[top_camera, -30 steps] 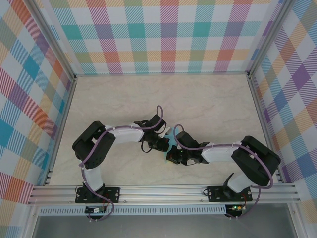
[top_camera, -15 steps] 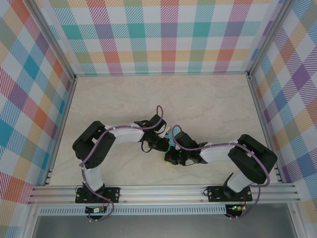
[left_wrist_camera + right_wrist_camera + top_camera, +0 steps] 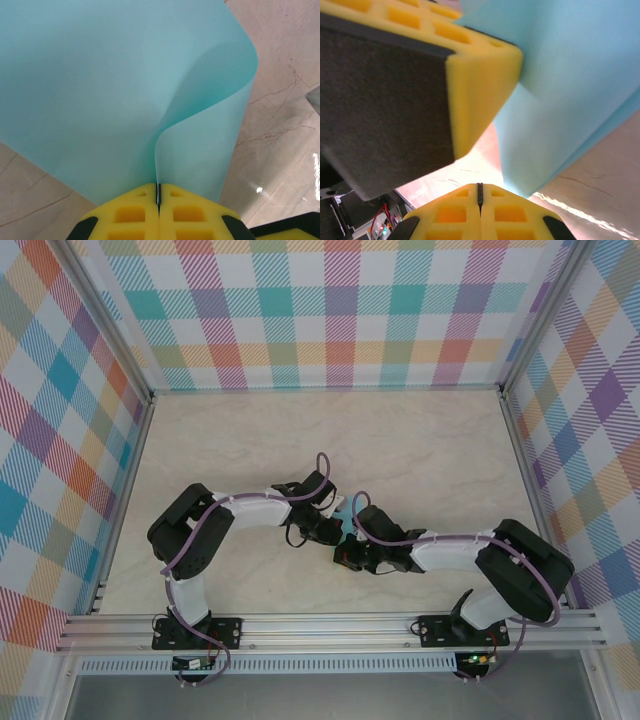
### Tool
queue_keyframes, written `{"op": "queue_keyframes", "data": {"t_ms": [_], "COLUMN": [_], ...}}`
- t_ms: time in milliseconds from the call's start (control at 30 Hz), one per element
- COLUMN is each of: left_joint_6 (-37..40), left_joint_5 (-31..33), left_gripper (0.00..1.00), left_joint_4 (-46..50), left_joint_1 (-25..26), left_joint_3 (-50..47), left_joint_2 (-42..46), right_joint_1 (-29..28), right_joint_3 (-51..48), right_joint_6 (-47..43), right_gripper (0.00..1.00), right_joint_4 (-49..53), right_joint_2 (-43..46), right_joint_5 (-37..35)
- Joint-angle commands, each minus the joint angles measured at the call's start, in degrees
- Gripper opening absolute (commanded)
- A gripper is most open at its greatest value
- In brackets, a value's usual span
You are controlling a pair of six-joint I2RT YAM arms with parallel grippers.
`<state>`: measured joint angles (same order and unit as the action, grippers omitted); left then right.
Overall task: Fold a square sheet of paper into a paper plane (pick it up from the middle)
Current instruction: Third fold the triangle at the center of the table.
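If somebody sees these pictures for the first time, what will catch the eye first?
The teal square sheet of paper, curled in the left wrist view and pinched by the left gripper between its yellow foam fingers. Then the right gripper, also shut, close beside it at the middle of the pale table, inside bright plaid walls.

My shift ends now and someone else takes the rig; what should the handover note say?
Left gripper: shut on the square sheet of paper.
Right gripper: shut, nothing visible between its pads, close beside the sheet.
Sheet: in the left grip over the middle of the table, curled, no sharp crease visible.
Done: pickup.
Left: every fold.
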<state>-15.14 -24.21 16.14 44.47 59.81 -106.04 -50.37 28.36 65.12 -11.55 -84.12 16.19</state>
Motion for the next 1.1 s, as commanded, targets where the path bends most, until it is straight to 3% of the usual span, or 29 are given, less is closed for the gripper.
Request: {"op": "queue_keyframes", "data": {"t_ms": [0,233,433,733,1067], "left_joint_6": [1.4,1.3,1.3,1.3,1.4], "left_joint_5": [0.5,0.6,0.6,0.4,0.4], "left_gripper": [0.04,0.04,0.04,0.04,0.04], "left_joint_4": [2.5,2.3,2.3,2.2,2.0], "left_joint_1": [0.2,0.2,0.3,0.3,0.3], "left_joint_3": [-0.6,-0.7,-1.0,-0.9,-1.2], "left_joint_2": [-2.9,-2.9,-2.8,-3.4,-3.6], "right_joint_1": [-0.3,-0.6,-0.3,10.4,11.3], "right_joint_3": [1.1,-2.4,-1.4,-2.9,-1.1], "right_joint_6": [-0.6,1.0,-2.0,-5.5,-5.7], "right_gripper": [0.0,0.0,0.0,0.0,0.0], "right_joint_4": [-3.1,-5.0,0.7,1.1,-2.6], "right_joint_2": [-2.7,-5.9,-1.4,5.6,0.2], "right_joint_5": [2.5,1.9,1.4,6.6,9.2]}}
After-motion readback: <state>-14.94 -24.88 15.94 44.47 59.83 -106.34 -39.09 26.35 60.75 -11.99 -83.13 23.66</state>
